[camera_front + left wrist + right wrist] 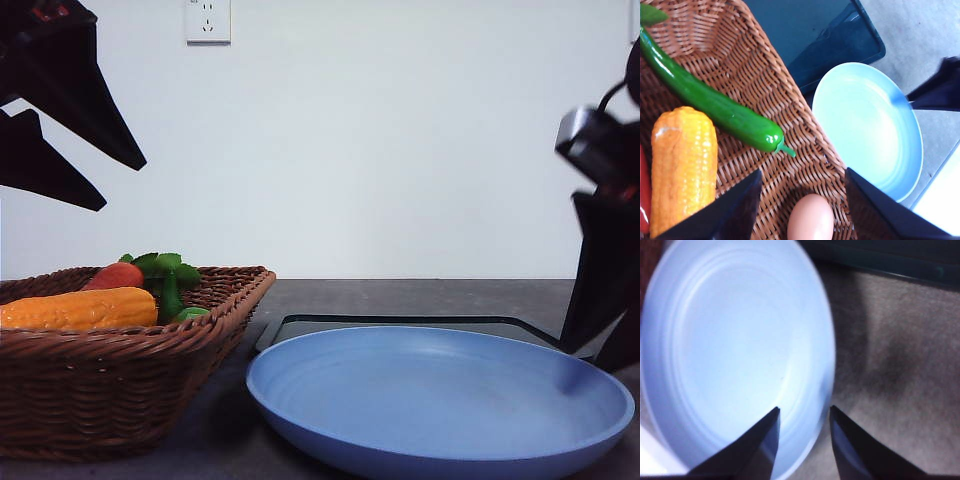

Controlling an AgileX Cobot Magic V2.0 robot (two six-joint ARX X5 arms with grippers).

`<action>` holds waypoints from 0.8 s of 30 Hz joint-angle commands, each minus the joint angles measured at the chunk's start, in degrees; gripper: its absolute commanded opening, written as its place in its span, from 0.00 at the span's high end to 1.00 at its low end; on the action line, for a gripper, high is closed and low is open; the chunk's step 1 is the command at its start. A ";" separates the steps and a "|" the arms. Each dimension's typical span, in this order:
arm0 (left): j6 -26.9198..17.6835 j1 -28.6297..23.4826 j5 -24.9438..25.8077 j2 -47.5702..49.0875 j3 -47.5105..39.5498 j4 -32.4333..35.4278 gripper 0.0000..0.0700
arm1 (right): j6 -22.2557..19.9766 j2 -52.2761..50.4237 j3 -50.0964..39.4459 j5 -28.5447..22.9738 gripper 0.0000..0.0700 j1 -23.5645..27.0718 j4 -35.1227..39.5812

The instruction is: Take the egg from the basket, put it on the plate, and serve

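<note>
The egg (810, 217), small and brownish-pink, lies on the woven floor of the wicker basket (790, 130), straight below my left gripper (803, 171). That gripper is open, its two dark fingers (735, 210) apart on either side of the egg and above it. In the front view the left gripper (125, 183) hangs high over the basket (120, 390). The light-blue plate (440, 400) rests right of the basket with nothing on it. My right gripper (804, 409) is open, with the plate's rim (827, 365) lying under the gap between its fingers.
In the basket lie a corn cob (684, 165), a long green pepper (715, 107) and a carrot (115, 275) with green leaves. A flat black tray (400, 325) sits behind the plate. The right arm (605, 270) stands at the plate's right edge.
</note>
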State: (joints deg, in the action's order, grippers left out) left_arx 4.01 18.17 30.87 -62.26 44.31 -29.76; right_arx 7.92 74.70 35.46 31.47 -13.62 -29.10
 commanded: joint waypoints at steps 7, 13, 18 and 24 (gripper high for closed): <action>0.15 0.28 0.42 -0.66 0.98 0.65 0.51 | 1.93 7.32 0.07 0.07 0.73 -1.27 3.93; 0.15 0.28 0.42 -0.66 0.98 0.61 0.51 | 2.15 7.52 0.09 0.10 1.00 -1.25 4.48; 0.19 0.36 0.42 -0.66 0.98 0.56 0.51 | 2.25 5.64 0.11 0.06 1.00 -1.19 4.25; 1.40 1.99 0.42 -0.66 0.98 0.54 0.40 | 3.36 -1.06 0.11 -0.03 1.00 -0.74 1.08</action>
State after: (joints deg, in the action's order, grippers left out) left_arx 5.01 19.82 30.87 -62.26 44.31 -29.76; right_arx 10.92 73.61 35.46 31.27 -14.37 -27.95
